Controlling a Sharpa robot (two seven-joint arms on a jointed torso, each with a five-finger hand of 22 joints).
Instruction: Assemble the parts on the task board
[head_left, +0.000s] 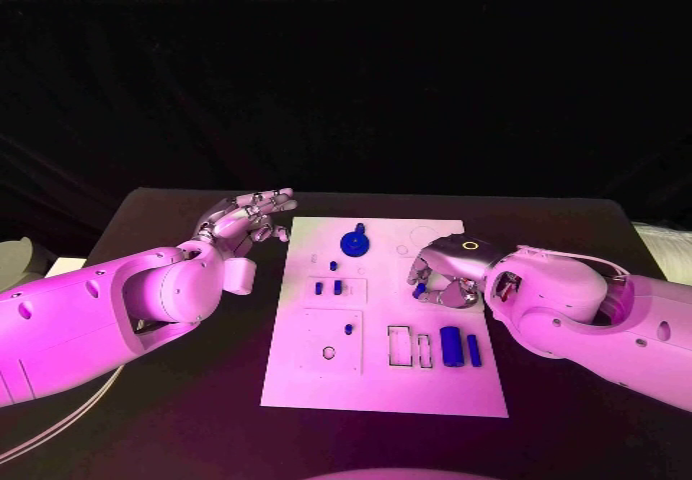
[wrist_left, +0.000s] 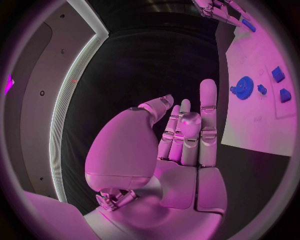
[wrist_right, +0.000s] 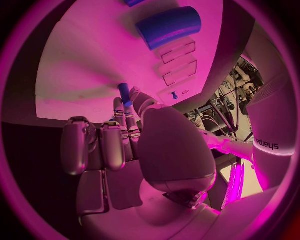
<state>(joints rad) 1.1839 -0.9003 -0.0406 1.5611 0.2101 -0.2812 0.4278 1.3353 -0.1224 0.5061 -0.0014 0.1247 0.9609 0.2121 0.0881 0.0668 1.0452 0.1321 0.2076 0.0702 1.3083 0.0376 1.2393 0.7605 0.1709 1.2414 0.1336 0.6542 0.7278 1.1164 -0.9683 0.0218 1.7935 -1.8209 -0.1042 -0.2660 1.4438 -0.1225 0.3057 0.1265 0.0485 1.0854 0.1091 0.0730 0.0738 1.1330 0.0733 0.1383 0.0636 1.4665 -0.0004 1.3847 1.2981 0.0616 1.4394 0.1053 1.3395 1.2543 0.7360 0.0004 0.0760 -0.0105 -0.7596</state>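
The white task board (head_left: 382, 385) lies in the middle of the table. My right hand (head_left: 444, 275) hovers over the board's right side and pinches a small blue peg (wrist_right: 125, 94) between thumb and fingertip, well above the board surface. A blue gear (head_left: 353, 243) sits near the board's far edge, and two small blue blocks (head_left: 329, 287) stand in a frame at mid-left. A thick blue cylinder (head_left: 451, 346) and a thin blue one (head_left: 473, 349) lie at the right, just nearer than my right hand. My left hand (head_left: 248, 220) is raised off the board's far left corner, holding nothing.
Two narrow rectangular slots (head_left: 411, 345) lie left of the cylinders, and a square plate with a hole (head_left: 329, 340) sits on the board's near left. Black table (head_left: 173, 420) surrounds the board on all sides.
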